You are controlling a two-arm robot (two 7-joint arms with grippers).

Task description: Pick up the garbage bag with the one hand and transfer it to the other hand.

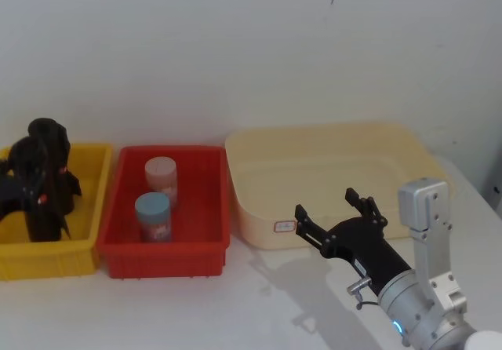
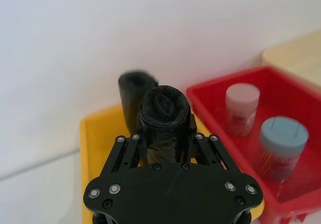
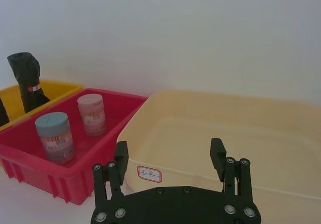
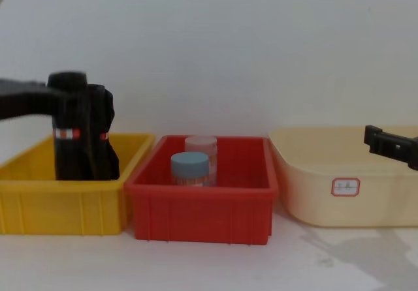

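Jaws of the left gripper (image 2: 165, 136) clamp the garbage bag (image 2: 164, 108), a black roll with a crumpled top and a red-and-white band, upright in the yellow bin (image 4: 59, 206). The right gripper (image 1: 326, 202) hangs wide open at the cream bin's (image 1: 251, 209) front wall.

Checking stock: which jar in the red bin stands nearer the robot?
The blue-lidded jar; the pink-lidded jar stands behind it, farther back.

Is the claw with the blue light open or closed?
Open. The right gripper hovers at the cream bin's front wall, fingers spread wide, nothing between them. The left gripper is at the garbage bag.
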